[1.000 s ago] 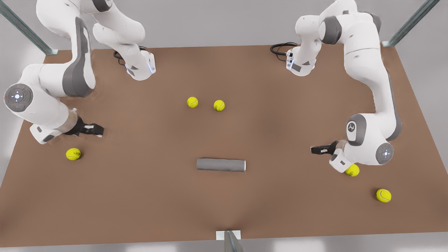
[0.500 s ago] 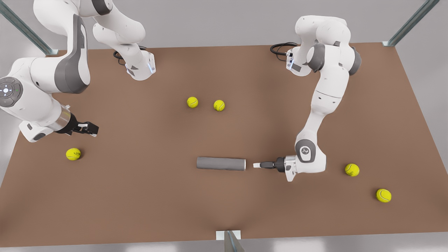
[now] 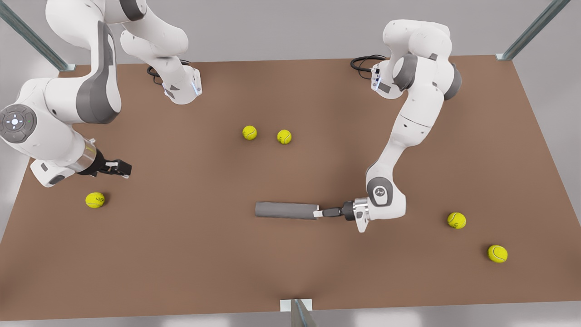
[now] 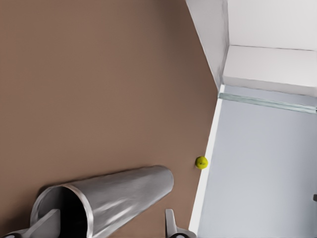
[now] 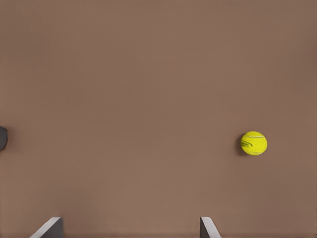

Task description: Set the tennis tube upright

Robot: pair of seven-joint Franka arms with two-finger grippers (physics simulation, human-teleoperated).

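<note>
At the tube's open, silver-rimmed end, the left claw (image 3: 319,212) is spread, one finger (image 4: 47,224) inside the mouth and one outside. The tennis tube (image 3: 285,211) lies flat mid-bench (image 3: 181,254). Well apart, at the front view's left, the right claw (image 3: 123,169) hovers spread near a tennis ball (image 3: 95,200).

Bare table (image 3: 190,254) all round lying tennis tube (image 3: 283,211); left gripper (image 3: 319,213) blocks rim end

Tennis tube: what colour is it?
Plain grey with a silvery sheen; the tennis tube shows best in the left wrist view.
</note>
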